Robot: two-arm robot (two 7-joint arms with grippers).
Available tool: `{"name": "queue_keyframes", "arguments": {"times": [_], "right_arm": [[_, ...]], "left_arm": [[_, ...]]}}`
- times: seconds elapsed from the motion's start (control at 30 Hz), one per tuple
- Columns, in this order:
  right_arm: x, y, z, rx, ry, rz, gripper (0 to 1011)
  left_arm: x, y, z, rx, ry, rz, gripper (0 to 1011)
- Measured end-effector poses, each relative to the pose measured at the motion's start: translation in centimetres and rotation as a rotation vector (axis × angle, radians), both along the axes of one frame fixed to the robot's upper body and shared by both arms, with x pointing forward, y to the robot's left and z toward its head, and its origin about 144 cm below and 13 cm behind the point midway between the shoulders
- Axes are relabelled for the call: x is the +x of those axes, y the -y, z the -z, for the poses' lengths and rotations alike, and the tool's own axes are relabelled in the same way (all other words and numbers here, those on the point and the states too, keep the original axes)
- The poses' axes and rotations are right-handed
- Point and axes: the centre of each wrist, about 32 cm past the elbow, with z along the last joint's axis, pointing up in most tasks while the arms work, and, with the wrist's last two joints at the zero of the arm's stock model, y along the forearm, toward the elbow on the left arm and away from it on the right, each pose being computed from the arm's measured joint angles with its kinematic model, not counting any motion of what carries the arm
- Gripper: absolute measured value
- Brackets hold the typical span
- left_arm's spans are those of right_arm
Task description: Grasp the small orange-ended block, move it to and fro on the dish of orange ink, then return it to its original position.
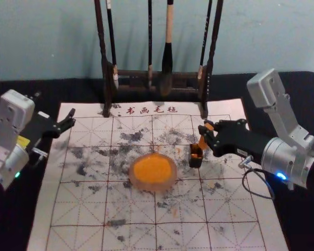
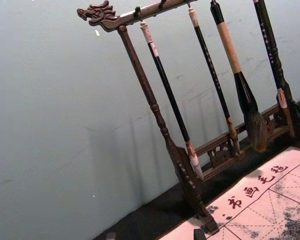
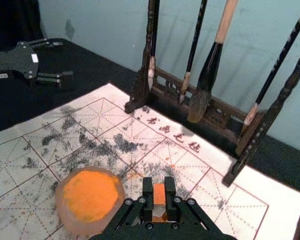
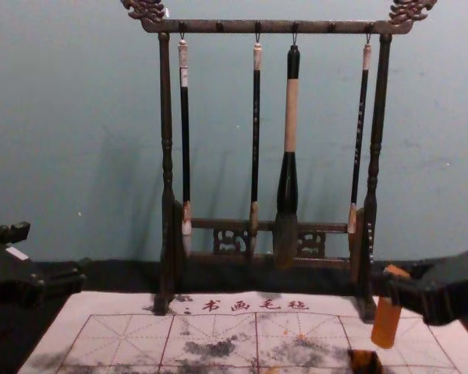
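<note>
My right gripper (image 1: 204, 138) is shut on the small orange block (image 1: 206, 130), held near the small dark box (image 1: 195, 162) with orange inside. In the chest view the block (image 4: 386, 321) hangs slightly tilted, its lower end just above the box (image 4: 366, 361). The right wrist view has the right gripper (image 3: 159, 192) with the block (image 3: 159, 195) between its fingers. Left of the box, the round dish of orange ink (image 1: 153, 170) lies on the mat. My left gripper (image 1: 68, 124) is idle, open above the mat's back left edge.
A dark wooden rack (image 1: 131, 73) with several hanging brushes stands at the mat's back edge, close behind the right gripper. The white gridded mat (image 1: 78, 209), marked with dark ink smudges, covers the middle of the black table (image 1: 15, 214).
</note>
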Motion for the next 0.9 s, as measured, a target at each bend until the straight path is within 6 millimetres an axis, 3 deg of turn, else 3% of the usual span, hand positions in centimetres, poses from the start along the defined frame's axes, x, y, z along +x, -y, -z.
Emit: {"name": "queue_keyframes", "arguments": {"times": [0.9], "right_arm": [[1.1, -1.0, 1.6, 0.003, -0.067, 0.022, 123]], "left_arm": [[0.0, 0.0, 0.0, 0.0, 0.0, 0.0, 1001]]}}
